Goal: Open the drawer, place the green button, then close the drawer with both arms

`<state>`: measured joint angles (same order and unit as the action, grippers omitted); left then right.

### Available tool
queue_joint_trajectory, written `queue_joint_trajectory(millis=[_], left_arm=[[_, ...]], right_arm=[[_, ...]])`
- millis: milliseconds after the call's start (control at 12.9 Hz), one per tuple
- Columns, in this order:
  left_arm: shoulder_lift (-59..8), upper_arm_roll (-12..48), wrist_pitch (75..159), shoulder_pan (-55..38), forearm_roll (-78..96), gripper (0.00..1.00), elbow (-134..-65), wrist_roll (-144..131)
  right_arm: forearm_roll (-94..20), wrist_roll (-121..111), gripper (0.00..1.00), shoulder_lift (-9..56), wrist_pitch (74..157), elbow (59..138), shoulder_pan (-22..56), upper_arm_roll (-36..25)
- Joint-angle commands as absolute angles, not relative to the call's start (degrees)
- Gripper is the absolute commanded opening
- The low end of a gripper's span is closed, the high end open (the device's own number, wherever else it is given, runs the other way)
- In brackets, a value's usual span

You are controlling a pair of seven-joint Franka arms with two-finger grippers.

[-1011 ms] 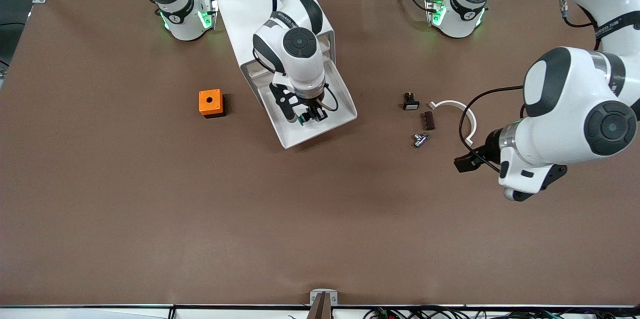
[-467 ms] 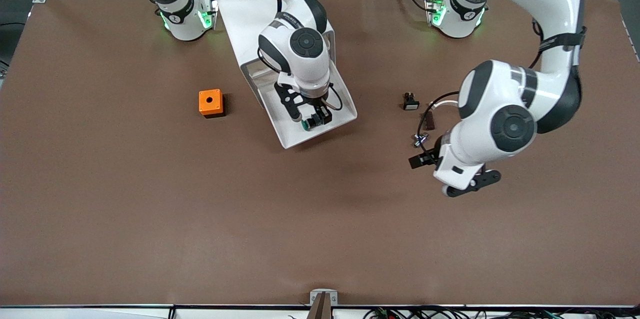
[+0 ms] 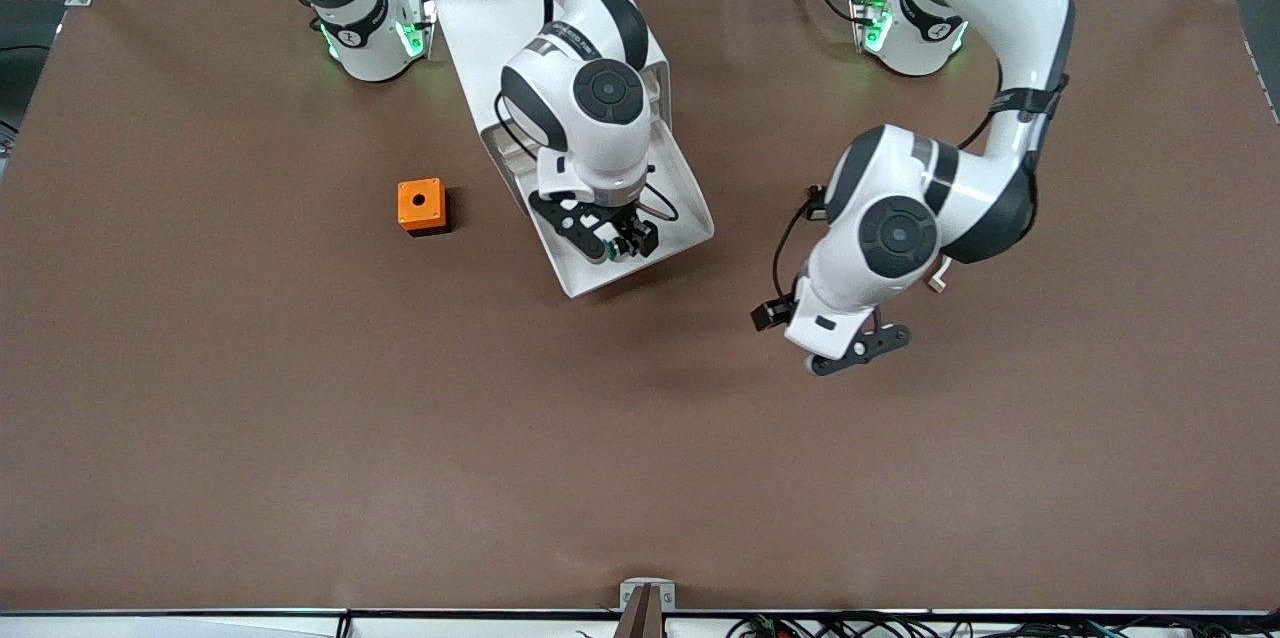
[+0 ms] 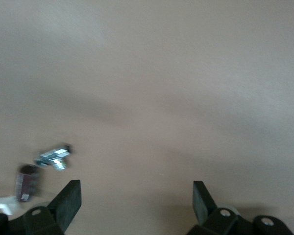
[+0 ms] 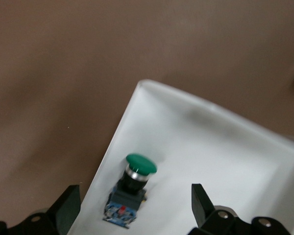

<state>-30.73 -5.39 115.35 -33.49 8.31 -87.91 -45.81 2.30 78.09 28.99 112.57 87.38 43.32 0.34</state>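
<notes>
The white drawer stands pulled out of the white cabinet. The green-capped button lies on its side in the drawer, near the corner closest to the front camera. In the right wrist view the button rests on the drawer floor. My right gripper hangs well above the button, open. My left gripper is open and empty over bare table, toward the left arm's end from the drawer.
An orange cube sits on the table toward the right arm's end. A small black switch and a white ring piece peek out under the left arm. A small metal part and a brown part lie near the left gripper.
The left arm has swung from its end of the table toward the middle, passing over the small parts. The right hand has turned a little over the drawer.
</notes>
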Motion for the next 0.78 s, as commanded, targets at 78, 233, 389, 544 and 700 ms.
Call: queue_joint_trajectory(millis=[78, 233, 389, 544, 700], left_arm=[[-35.41, -5.71, 122.51, -39.81, 7.74, 1.00, -87.89, -55.54], [-37.52, -5.71, 125.40, -42.35, 7.82, 1.00, -87.72, -55.63], [-39.71, -5.54, 129.44, -44.11, 7.82, 1.00, -87.63, -55.81], [-40.78, -4.84, 129.73, -45.70, 8.00, 1.00, -87.98, -57.29], [-40.69, -1.77, 128.85, -45.79, 8.26, 1.00, -88.33, -62.73]], right_arm=[[2.46, 53.32, 1.00, 25.15, 105.66, 83.85, 33.34, 1.05], [2.46, 40.33, 1.00, 21.64, 100.84, 83.85, 27.19, 1.05], [2.02, 26.17, 1.00, 18.39, 98.10, 83.85, 19.90, 1.14], [1.93, 15.78, 1.00, 16.10, 95.55, 83.85, 13.57, 1.06], [1.93, 6.81, 1.00, 14.25, 93.00, 83.94, 7.85, 1.05]])
